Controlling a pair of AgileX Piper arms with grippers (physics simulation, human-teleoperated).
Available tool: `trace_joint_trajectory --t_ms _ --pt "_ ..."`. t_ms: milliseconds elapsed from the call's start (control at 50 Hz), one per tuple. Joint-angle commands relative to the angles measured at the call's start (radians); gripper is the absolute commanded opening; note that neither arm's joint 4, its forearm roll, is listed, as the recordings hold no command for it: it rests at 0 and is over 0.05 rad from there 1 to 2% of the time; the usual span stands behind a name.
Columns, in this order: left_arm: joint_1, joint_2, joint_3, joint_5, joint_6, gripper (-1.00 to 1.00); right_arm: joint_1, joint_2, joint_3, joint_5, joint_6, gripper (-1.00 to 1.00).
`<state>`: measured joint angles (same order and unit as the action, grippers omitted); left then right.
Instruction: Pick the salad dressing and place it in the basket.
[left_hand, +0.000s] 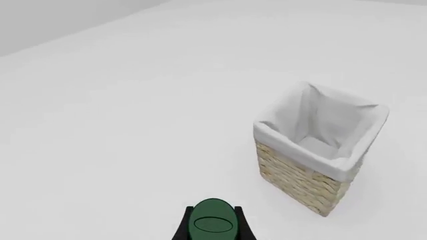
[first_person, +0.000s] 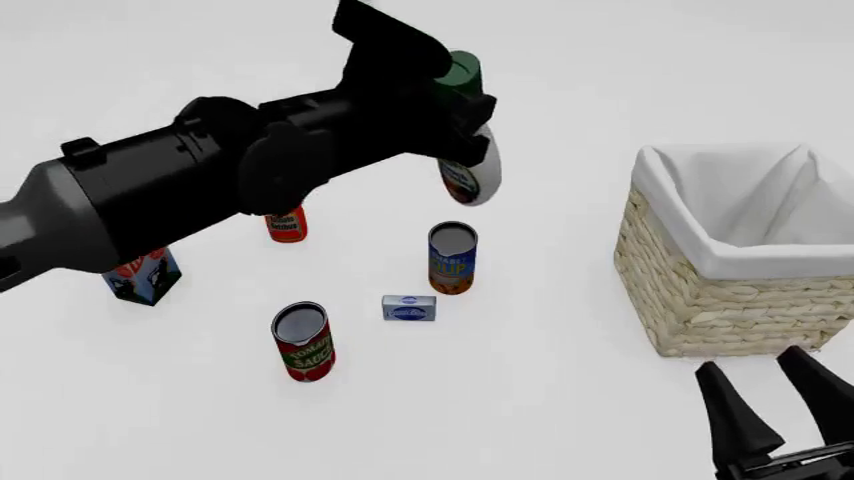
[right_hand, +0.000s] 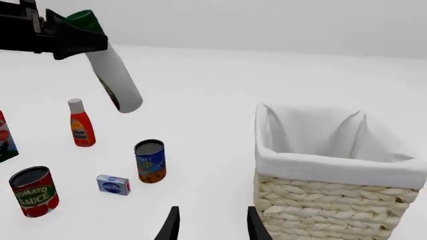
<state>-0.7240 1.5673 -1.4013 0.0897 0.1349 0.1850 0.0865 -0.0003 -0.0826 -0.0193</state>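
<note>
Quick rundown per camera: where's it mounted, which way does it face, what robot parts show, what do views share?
Front view: fixed above and behind the arms, facing forward and down; shows the left arm holding the salad dressing aloft and the open right gripper.
Left wrist view: behind the left gripper, looking along the fingers at the bottle's green cap and the basket.
Right wrist view: behind the right gripper, facing the cans, lifted bottle and basket.
Shared: all three show the basket and bottle.

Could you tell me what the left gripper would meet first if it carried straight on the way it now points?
Probably bare table. The left gripper, holding the salad dressing by its neck, looks along its fingers at open surface; the basket sits off to one side of that line, though depth is unclear.
</note>
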Motion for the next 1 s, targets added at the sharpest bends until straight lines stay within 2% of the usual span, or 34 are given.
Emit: trace_joint_trajectory --t_ms 20,60,120,180,280,360,540,660,1000 --pt "-0.035 -0.005 0.011 -0.012 0.018 -1.00 0.054 0.058 -0.001 -0.069 -0.064 1.00" --pt "-0.039 -0.004 0.013 -0.012 0.017 -1.00 0.088 0.133 -0.006 -0.129 -0.123 1.00" --pt "-0.040 -0.005 0.014 -0.012 0.019 -1.00 0.120 0.183 -0.025 -0.154 -0.144 1.00" --pt "-0.046 -0.010 0.016 -0.009 0.016 -1.00 0.182 0.303 -0.082 -0.207 -0.220 1.00" --pt "-0.051 -0.012 0.019 -0.009 0.013 -1.00 0.218 0.384 -0.150 -0.216 -0.256 1.00" --pt "-0.055 -0.008 0.027 -0.017 0.014 -1.00 0.264 0.454 -0.214 -0.216 -0.312 1.00" --pt "-0.069 -0.014 0.039 -0.021 0.017 -1.00 0.321 0.539 -0.326 -0.193 -0.356 1.00" --pt "-0.078 -0.024 0.039 -0.014 0.016 -1.00 0.340 0.594 -0.374 -0.218 -0.396 1.00" --pt "-0.104 -0.053 0.070 -0.020 0.009 -1.00 0.368 0.690 -0.439 -0.283 -0.417 1.00"
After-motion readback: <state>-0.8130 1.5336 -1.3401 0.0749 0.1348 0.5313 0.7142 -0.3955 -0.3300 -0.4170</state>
